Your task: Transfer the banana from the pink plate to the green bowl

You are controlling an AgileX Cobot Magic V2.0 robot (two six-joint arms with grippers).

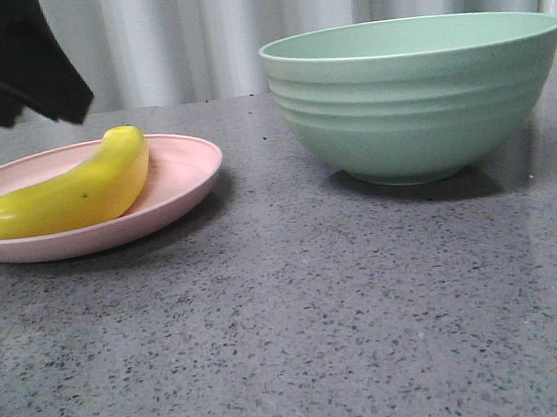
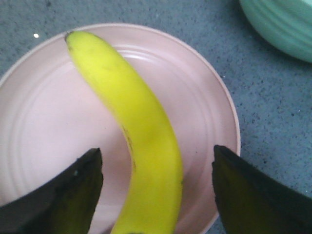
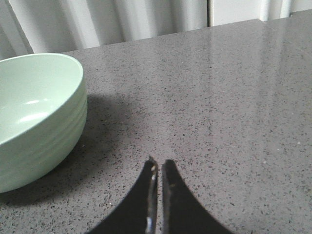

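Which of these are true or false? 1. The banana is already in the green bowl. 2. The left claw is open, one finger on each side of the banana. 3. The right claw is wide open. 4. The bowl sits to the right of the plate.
1. False: the banana lies on the pink plate.
2. True: left gripper.
3. False: the right gripper is shut.
4. True: green bowl, in the front view.

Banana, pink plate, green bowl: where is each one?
banana (image 2: 141,141), left wrist view, middle of its yellow body.
pink plate (image 1: 188,168), front view, bare inner surface near the rim.
green bowl (image 1: 417,102), front view, ridged outer wall.
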